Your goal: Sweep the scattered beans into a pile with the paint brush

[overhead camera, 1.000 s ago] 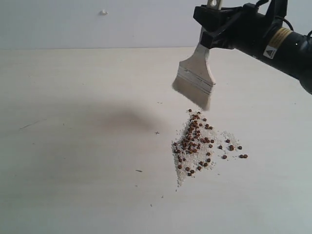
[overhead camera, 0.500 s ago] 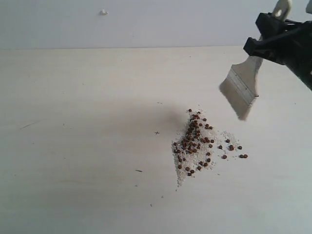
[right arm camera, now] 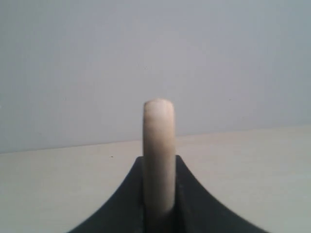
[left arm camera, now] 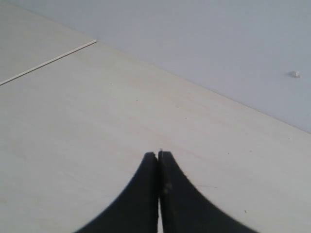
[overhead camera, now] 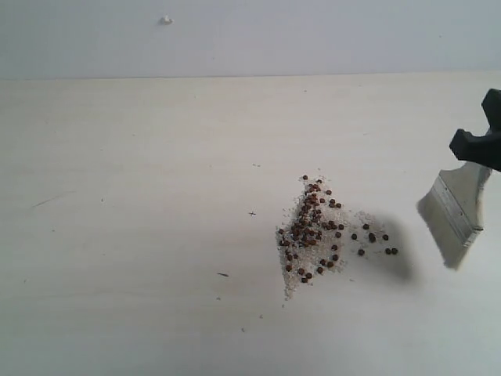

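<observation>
Right tool (right arm camera: 159, 162): clamped on paint brush (overhead camera: 455, 213) handle, bristles down, right of beans (overhead camera: 371, 236) | beans: mostly one pile (overhead camera: 309, 227) mid-tabletop (overhead camera: 117, 251), few strays toward brush | left tool (left arm camera: 158, 156): clenched, empty.

My left end effector (left arm camera: 158, 156) is empty, with its jaws pressed tight together. My right end effector (right arm camera: 159, 162) is clamped on the paint brush (right arm camera: 158, 136) handle. In the exterior view only its black tip shows, at the right edge.
</observation>
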